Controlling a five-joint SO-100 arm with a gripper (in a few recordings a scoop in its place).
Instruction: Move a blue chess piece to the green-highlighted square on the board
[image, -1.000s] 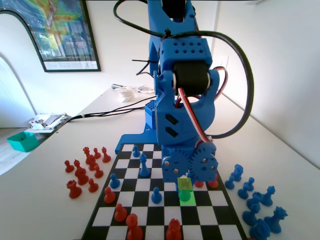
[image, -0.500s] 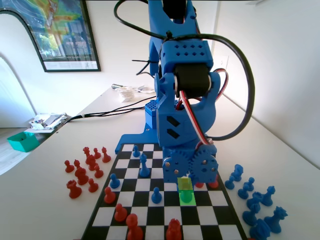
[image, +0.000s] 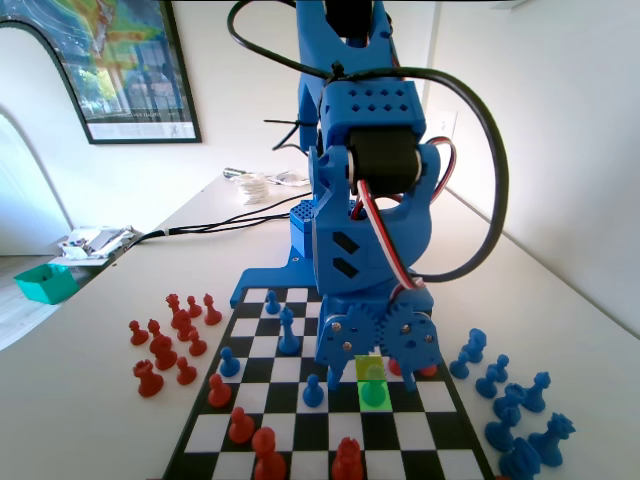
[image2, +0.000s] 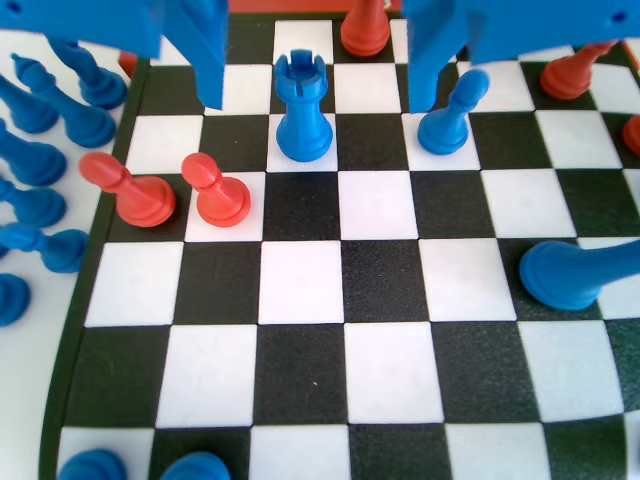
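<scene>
The gripper (image2: 312, 80) had only just opened wide, holding nothing, astride a blue rook-shaped piece (image2: 303, 108) tinted green on the green-highlighted square (image: 373, 393) at lower centre; lift straight up, probably.

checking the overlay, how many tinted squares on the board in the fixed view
2: the green square, with a piece on it, and a yellow square right behind it, toward the arm. The arm may hide others.
</scene>
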